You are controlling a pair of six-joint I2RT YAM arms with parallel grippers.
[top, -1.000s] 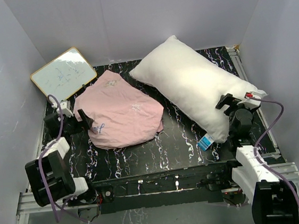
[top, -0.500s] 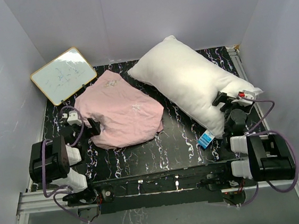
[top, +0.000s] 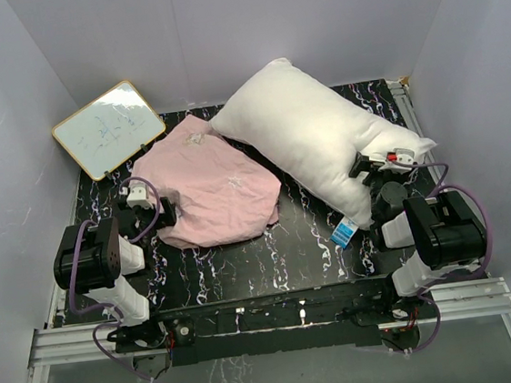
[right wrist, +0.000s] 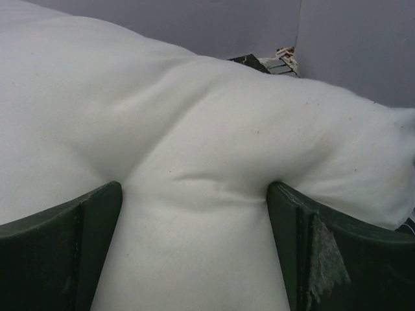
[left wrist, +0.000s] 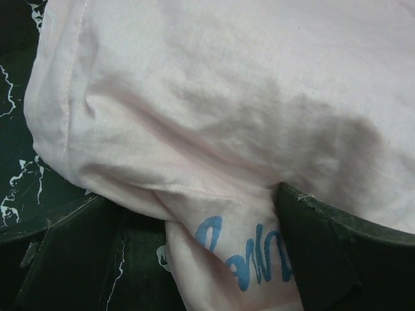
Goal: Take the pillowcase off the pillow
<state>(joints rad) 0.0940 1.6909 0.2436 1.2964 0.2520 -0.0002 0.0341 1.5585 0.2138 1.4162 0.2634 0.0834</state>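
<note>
On table: pillowcase (top: 208, 189) lying beside pillow (top: 314, 140), fully off; left gripper (left wrist: 194, 259) open around pillowcase, right gripper (right wrist: 194, 227) open around pillow.

Both hands (left wrist: 194, 259) (right wrist: 194, 253) open, arms tucked low.

The large soft pink fabric pillowcase (top: 208, 189) lies crumpled on the black marbled table (top: 271, 254), left of centre. The plump white rectangular pillow (top: 309, 135) lies to its right, running diagonally from the rear centre toward the near right, its rear end overlapping the pillowcase's far edge. The framed whiteboard (top: 108, 128) leans at the rear left corner, behind the pillowcase. The small blue tag (top: 342, 233) sits at the pillow's near edge.
</note>
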